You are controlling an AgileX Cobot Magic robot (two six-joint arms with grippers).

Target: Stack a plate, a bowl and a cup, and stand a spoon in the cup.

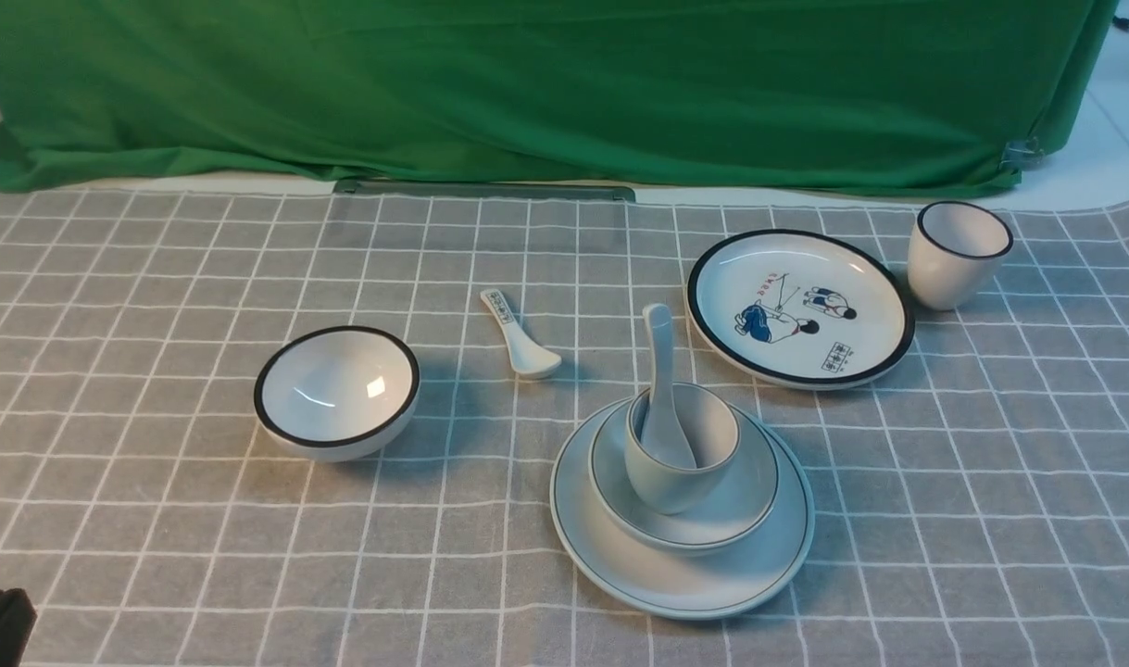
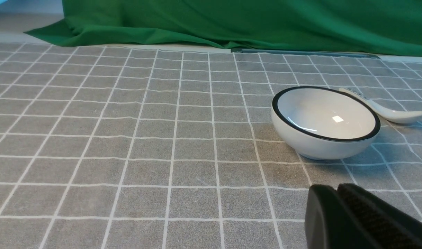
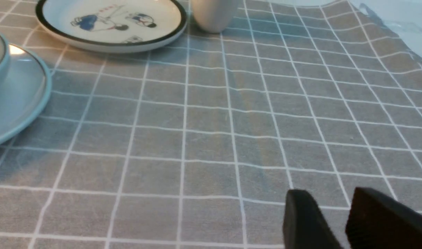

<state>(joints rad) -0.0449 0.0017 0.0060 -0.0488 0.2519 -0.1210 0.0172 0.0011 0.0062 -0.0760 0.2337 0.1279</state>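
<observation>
Resting on a grey checked cloth over the desk [image 1: 156, 278], the plate [image 1: 694, 584] carries the bowl [image 1: 740, 500], the glazed cup [image 1: 680, 454] and the upright spoon [image 1: 661, 389]. Left pincer [image 2: 337, 193] is closed and empty; right pincer [image 3: 330, 204] stands partly open, holding nothing.

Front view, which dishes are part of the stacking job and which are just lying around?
Job:
plain plate
shallow bowl
handleless cup
plain white spoon

Lying about:
black-rimmed bowl
small printed spoon
cartoon plate
black-rimmed cup
</observation>
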